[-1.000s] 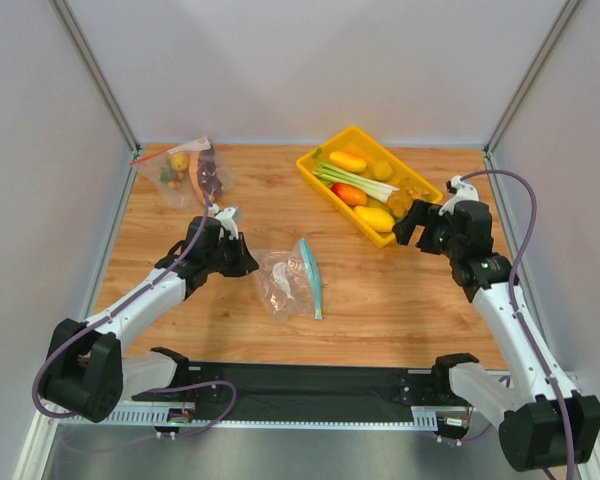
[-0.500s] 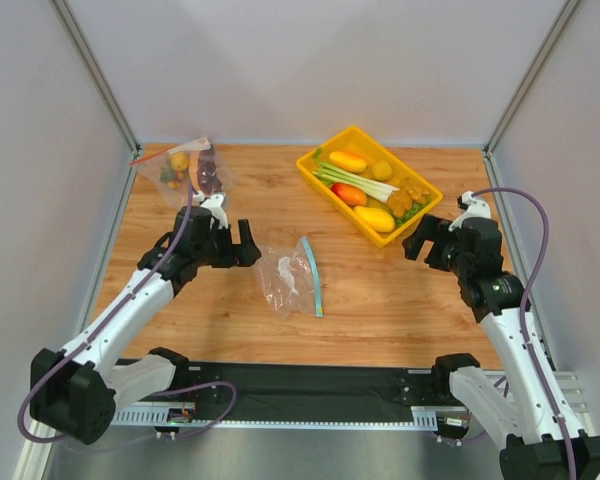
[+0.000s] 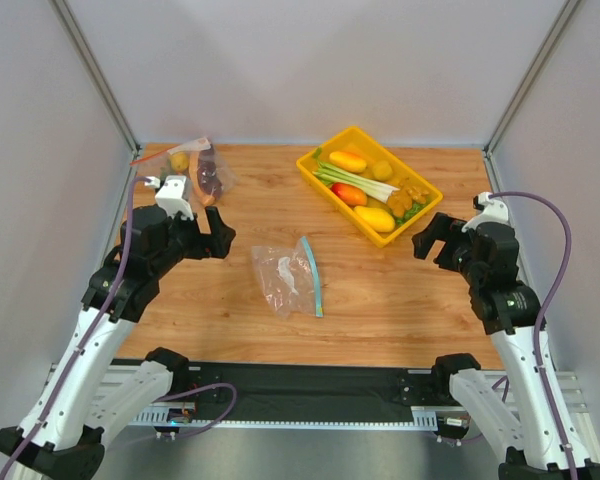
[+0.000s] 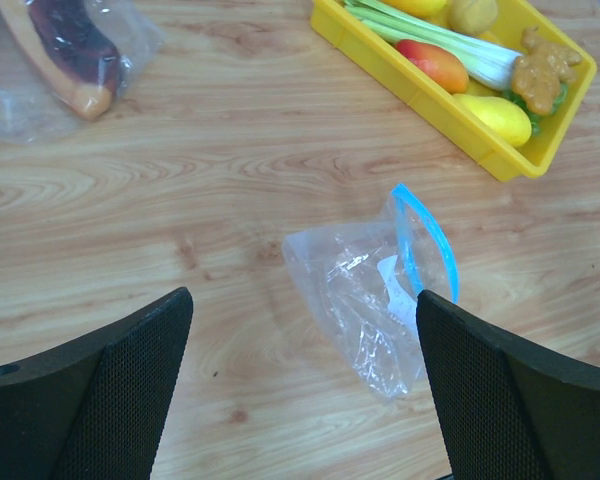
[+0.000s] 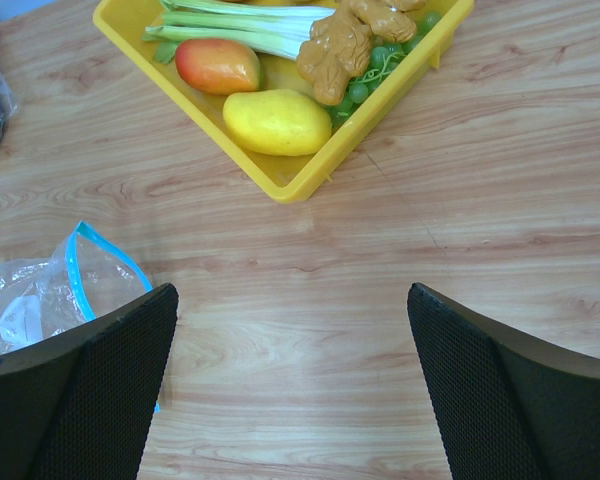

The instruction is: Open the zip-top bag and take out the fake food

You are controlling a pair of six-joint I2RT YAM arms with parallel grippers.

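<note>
Right, the zip-top bag (image 3: 285, 280) lies flat and crumpled in the middle of the bench (image 3: 400, 310), its blue strip along the right edge, with nothing gripping it. The left pincer (image 3: 212, 238) hovers just left of the bag, jaws spread wide, released. The right pincer (image 3: 435, 238) hangs released too, near the yellow tray (image 5: 290, 182). The fake food (image 3: 350, 194) sits in that tray beside a leek (image 3: 358, 181), well apart from the bag.

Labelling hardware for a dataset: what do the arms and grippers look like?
Both arms have white link shells with black joints and a purple cable looped alongside. The left gripper and right gripper are black; their fingers show a dotted mesh texture.
</note>
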